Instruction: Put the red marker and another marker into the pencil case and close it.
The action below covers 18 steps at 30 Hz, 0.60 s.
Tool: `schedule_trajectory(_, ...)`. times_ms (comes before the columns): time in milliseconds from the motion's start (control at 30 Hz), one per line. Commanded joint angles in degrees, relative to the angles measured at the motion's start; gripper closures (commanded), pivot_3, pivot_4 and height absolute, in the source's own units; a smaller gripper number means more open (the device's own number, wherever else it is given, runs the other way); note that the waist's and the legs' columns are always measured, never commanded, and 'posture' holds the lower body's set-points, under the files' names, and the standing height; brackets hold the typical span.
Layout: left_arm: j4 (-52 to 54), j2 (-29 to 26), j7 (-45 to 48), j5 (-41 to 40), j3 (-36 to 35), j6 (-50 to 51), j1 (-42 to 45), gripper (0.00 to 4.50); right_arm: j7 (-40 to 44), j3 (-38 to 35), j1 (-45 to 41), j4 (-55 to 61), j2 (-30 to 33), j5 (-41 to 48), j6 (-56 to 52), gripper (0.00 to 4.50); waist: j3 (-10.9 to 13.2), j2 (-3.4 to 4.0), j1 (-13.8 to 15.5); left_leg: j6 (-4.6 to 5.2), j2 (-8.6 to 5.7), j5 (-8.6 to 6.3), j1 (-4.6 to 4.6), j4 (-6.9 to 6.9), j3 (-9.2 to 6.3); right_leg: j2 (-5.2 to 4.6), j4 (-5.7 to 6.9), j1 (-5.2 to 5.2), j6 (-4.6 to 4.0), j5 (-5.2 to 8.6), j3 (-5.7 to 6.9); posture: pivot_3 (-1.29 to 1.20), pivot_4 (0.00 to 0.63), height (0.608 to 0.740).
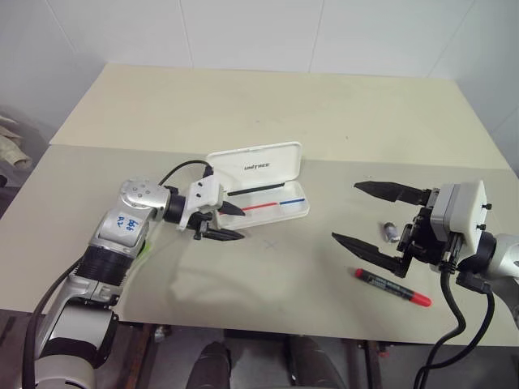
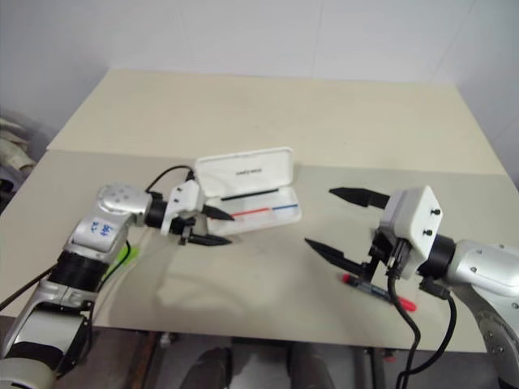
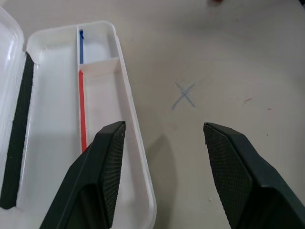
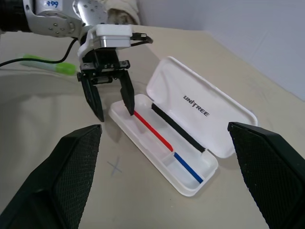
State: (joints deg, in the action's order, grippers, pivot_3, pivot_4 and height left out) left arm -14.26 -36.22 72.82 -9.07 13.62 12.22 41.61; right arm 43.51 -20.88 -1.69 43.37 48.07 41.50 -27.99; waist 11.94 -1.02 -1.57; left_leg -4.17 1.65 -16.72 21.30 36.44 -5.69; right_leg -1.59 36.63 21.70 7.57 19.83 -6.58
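White plastic, hinged and rounded, the open pencil case (image 1: 268, 194) lies mid-tabletop (image 1: 268, 105), lid tipped to the far side. At its left end hovers the left gripper (image 1: 229, 221), fingers apart and empty. Right of it, the right gripper (image 1: 369, 215) hangs with fingers spread wide above the black red-capped marker (image 1: 392, 287). A translucent green highlighter (image 4: 47, 65) lies at far left.

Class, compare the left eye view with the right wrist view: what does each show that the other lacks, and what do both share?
Left eye view alone: the red marker lying on the table by the open right claw, and a small grey object.
Right wrist view alone: nearly the whole green highlighter.
Both: the open pencil case, the empty left claw at its end, and a pen-drawn cross.
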Motion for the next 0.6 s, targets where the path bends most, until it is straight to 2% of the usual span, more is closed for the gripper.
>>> schedule_trajectory(33,1.4,-0.3,-1.4,2.9,1.3,1.4,1.6,1.81,-2.5,-0.7,0.9,3.4,-1.4,-0.2,1.0,0.00,0.0,0.00,0.0,0.00,0.00,0.00,0.00,0.00,-0.01,0.00,0.02,0.00,0.00,0.00,0.00,0.00,0.150,0.740)
schedule_trajectory(300,1.2,-0.1,-0.5,6.1,4.0,2.3,3.0,1.81,-5.9,-0.1,2.2,5.8,-2.7,-0.1,0.7,0.00,0.0,0.00,0.1,-0.01,0.00,0.01,0.01,0.01,-0.02,0.01,0.03,0.00,0.00,0.00,0.00,0.00,0.150,0.740)
schedule_trajectory(600,0.2,-3.3,0.5,10.8,6.2,2.7,4.0,1.81,-8.1,-1.4,3.5,7.2,-2.6,0.6,0.6,0.00,0.0,0.00,0.0,-0.01,0.00,0.01,0.00,0.00,-0.02,0.02,0.02,0.00,-0.01,0.00,-0.01,0.00,0.150,0.740)
